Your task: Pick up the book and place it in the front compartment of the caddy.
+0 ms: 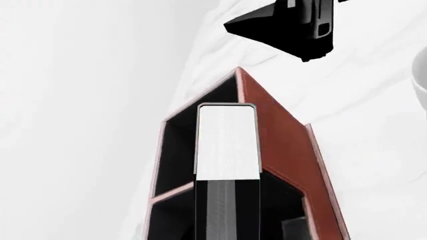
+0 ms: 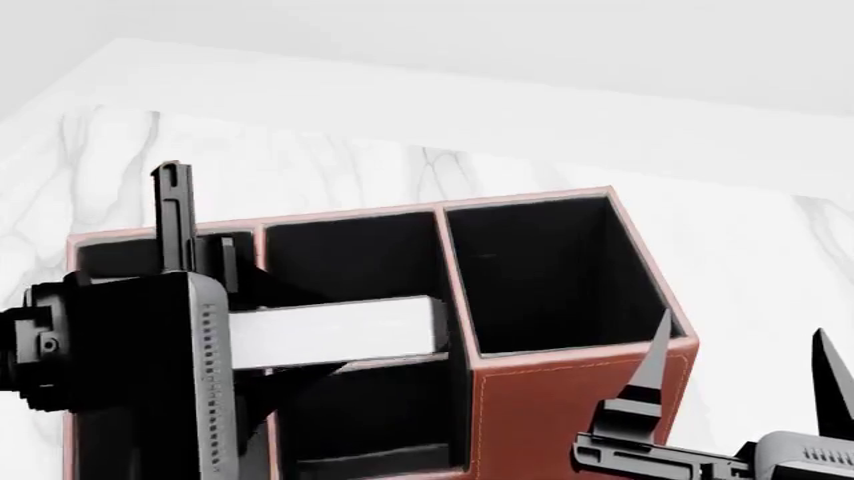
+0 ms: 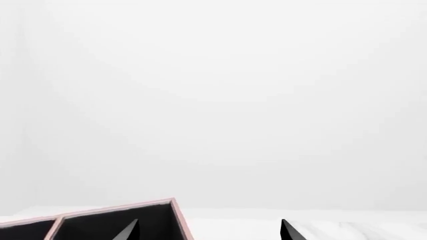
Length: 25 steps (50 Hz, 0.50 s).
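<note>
The reddish-brown caddy [image 2: 574, 410] fills the head view and also shows in the left wrist view [image 1: 280, 130]. My left gripper [image 2: 254, 340] is shut on the book [image 2: 334, 332], held level with its white page edge up. The book hangs over the two black-lined middle cells, about at their low divider [image 2: 387, 362]; I cannot tell which cell it is over. In the left wrist view the book [image 1: 227, 142] sits between my left gripper's [image 1: 227, 205] black fingers, its far end close to the caddy's wall. My right gripper [image 2: 741, 365] is open and empty by the caddy's tall right cell [image 2: 547, 280].
The caddy stands on a white marble table [image 2: 400, 160] with a pale wall behind. The right gripper shows black in the left wrist view [image 1: 300, 30]. A white rounded thing [image 1: 420, 75] shows at that view's edge. The right wrist view holds a caddy corner [image 3: 170, 205].
</note>
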{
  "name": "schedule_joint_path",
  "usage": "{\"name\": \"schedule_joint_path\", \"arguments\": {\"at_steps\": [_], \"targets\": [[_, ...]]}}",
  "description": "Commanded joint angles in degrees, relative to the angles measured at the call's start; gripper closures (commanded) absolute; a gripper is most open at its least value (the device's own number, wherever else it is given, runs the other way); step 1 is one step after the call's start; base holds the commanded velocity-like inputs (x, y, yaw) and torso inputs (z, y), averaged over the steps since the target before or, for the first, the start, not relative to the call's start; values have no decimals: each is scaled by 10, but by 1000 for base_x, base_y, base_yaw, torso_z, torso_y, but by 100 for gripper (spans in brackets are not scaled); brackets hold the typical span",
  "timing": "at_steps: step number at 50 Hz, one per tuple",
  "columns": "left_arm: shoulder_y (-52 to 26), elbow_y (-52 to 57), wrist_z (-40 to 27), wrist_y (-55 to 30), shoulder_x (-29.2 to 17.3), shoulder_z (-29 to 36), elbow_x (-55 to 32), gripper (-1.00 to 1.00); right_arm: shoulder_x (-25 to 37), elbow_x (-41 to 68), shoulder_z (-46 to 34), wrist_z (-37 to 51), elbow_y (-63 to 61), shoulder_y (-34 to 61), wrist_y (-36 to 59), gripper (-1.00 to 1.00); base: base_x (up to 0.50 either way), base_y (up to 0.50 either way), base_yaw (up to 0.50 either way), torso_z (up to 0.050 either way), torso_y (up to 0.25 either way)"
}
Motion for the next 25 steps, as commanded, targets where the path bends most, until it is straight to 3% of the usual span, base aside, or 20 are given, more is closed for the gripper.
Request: {"name": "schedule_joint_path", "arguments": {"at_steps": [1, 9, 25], "targets": [[-41, -72, -3, 18, 37, -5, 61, 100, -8, -16, 9, -12, 5, 3, -1, -100, 0, 0, 0, 0, 0], [-51, -86, -11, 21, 44, 3, 79, 100, -7, -15, 9, -11, 4, 3, -2, -100, 0, 0, 0, 0, 1], [-34, -231, -43, 156, 91, 16, 113, 100, -8, -15, 9, -11, 19, -2, -15, -100, 0, 0, 0, 0, 1]]}}
